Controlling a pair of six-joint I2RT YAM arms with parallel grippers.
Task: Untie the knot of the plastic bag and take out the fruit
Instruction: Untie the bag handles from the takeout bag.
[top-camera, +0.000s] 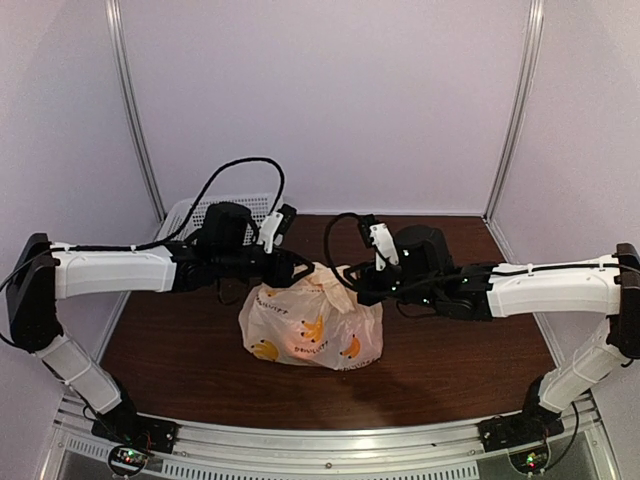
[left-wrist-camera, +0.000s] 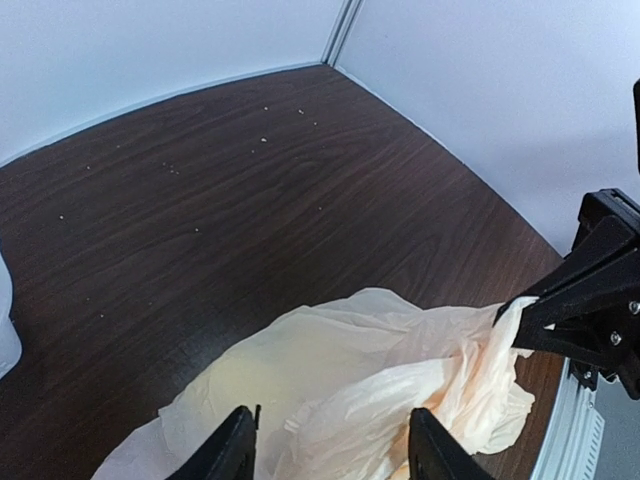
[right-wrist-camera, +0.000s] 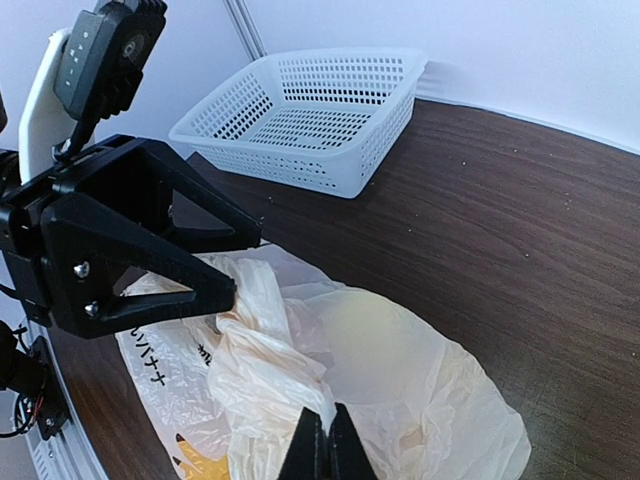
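So, table (top-camera: 180, 370): dark wood grain, both arm bases bolted along the near edge
plastic bag (top-camera: 310, 330): sitting on the table roughly midway between the two arms, cream crinkly film with yellow banana prints and dark lettering, slumped and bulging
fruit (right-wrist-camera: 362, 322): inside the bag, only a rounded yellowish shape shows through the film, can't count them
right gripper (right-wrist-camera: 322, 442): fingers squeezed together on a fold of film at the bag's top right, and the left wrist view shows that fold pulled taut up to the tips
knot (right-wrist-camera: 262, 345): bunched, twisted film at the top of the bag, between the two grippers, honestly can't tell if it's tied or loose
left gripper (left-wrist-camera: 330, 455): jaws apart, one finger (left-wrist-camera: 232, 452) on each side of the crumpled film at the bag's top left, not pinching it as far as I can see
basket (right-wrist-camera: 310, 115): white perforated plastic, far left corner of the table behind the left arm, well apart from the bag
walls (top-camera: 330, 100): pale panels with metal corner posts at the back
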